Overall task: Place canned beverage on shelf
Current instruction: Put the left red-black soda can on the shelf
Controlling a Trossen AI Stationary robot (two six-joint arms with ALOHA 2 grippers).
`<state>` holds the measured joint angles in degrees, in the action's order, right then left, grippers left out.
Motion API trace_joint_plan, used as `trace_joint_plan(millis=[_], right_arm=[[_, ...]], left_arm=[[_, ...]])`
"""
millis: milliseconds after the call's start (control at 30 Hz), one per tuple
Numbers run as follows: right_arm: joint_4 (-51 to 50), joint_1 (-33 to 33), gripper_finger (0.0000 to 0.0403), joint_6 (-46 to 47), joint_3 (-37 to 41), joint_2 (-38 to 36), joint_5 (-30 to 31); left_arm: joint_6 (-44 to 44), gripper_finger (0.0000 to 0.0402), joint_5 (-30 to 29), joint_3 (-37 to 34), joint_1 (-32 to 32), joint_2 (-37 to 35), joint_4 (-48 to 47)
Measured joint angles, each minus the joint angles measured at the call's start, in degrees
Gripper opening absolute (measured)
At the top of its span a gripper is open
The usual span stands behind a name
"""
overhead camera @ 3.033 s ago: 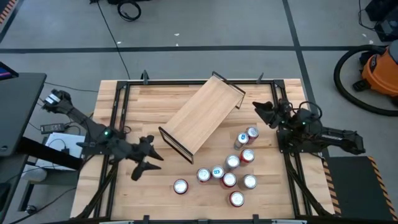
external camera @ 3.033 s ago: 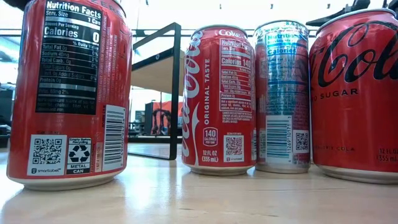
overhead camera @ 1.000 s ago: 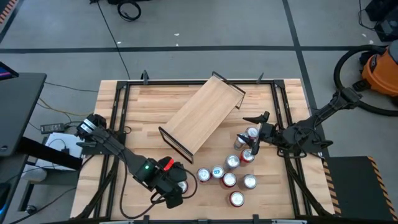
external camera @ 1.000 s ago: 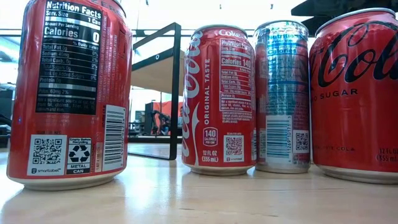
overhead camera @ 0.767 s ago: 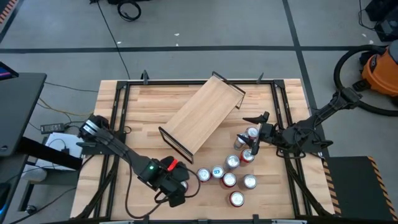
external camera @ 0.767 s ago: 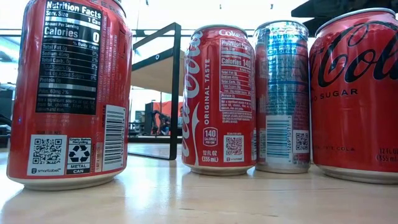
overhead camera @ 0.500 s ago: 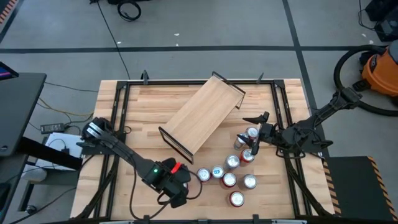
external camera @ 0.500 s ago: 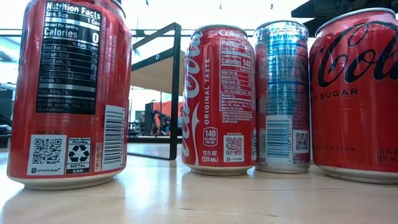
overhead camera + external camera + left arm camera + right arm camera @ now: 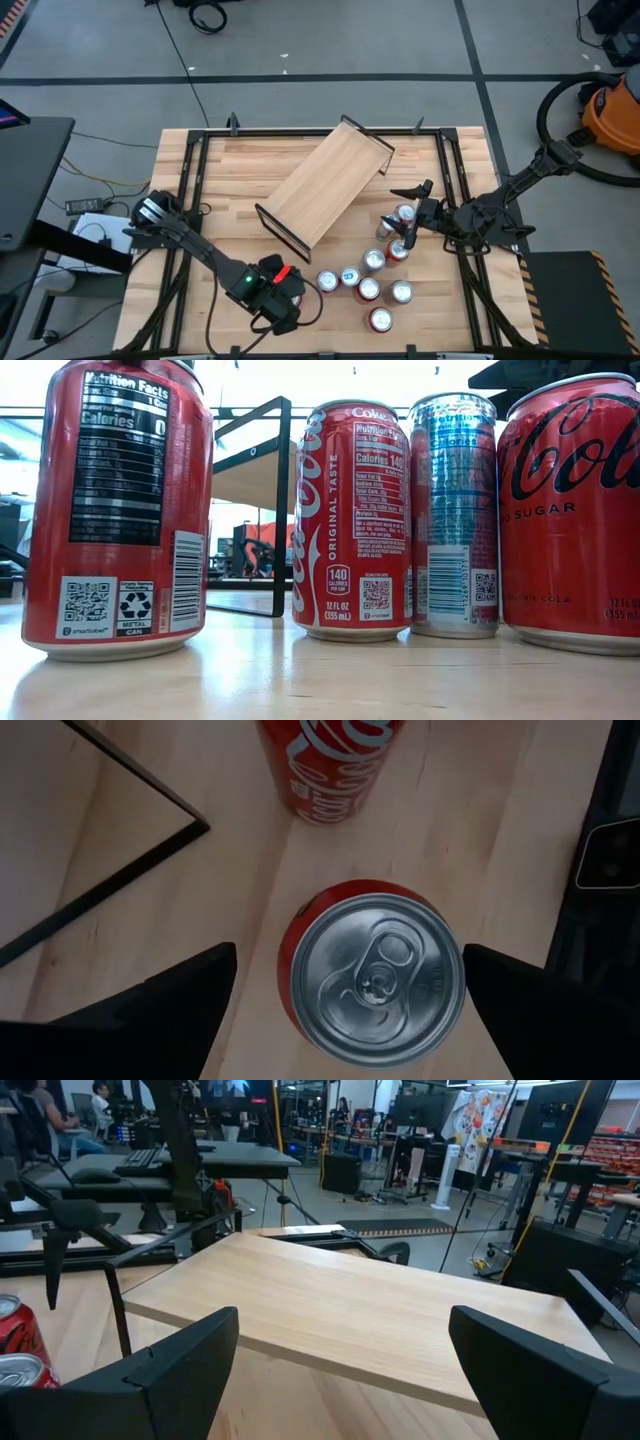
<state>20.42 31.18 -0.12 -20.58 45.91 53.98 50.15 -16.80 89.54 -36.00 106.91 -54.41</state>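
Note:
A lone red can (image 9: 375, 975) stands upright on the wooden tabletop, toward the front edge (image 9: 115, 510). My left gripper (image 9: 284, 303) hangs over it, pointing down and open, with one finger on each side of the can. The shelf (image 9: 325, 185) stands slantwise on its black end frames mid-table. Several more cans (image 9: 370, 275) stand in a cluster to its right. My right gripper (image 9: 404, 215) hovers open over the far end of that cluster, facing the shelf (image 9: 350, 1305). My left gripper: one fingertip (image 9: 480, 965) stands right beside the can's rim (image 9: 455, 970), while the other fingertip shows a gap of bare table. Whether either finger touches the can, I cannot tell. The can stands on the table.
A black frame rail (image 9: 190, 200) runs along the table's left side and another (image 9: 462, 260) along its right. A second red can (image 9: 335, 765) stands just beyond the lone one. Bare wood lies left of the shelf.
My left gripper has crept a little toward the table's right and near edges, over the lone can. In the low view that can has shifted slightly to the right and away, and its label now sits askew. The right arm has moved in toward the can cluster.

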Motion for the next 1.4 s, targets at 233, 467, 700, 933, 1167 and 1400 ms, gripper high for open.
trace_joint_plan(millis=[233,467,700,933,1167,1400], right_arm=[[-0.7,0.0,0.0373,1.3,0.0,0.0,0.0],[-1.0,-0.2,0.0373,1.7,0.1,0.7,0.0],[-1.0,-0.3,0.0373,1.6,0.1,0.8,0.1],[-1.1,-0.3,0.0373,1.6,0.1,0.9,0.0],[-1.1,-0.3,0.0373,1.8,0.1,0.9,0.0],[-1.0,-0.3,0.0373,1.9,0.1,0.9,0.0]], left_arm=[[0.0,0.0398,-1.3,0.1,0.0,0.7,-1.9],[-1.9,0.0397,-0.4,0.0,0.3,3.4,-2.4],[-1.4,0.0373,1.5,0.0,1.4,3.6,-1.8],[0.4,0.0329,2.4,0.0,1.4,3.5,-2.0],[1.5,0.0308,4.9,1.4,1.8,3.1,-4.9],[-1.6,0.0308,2.4,12.6,1.9,3.0,-16.2]])
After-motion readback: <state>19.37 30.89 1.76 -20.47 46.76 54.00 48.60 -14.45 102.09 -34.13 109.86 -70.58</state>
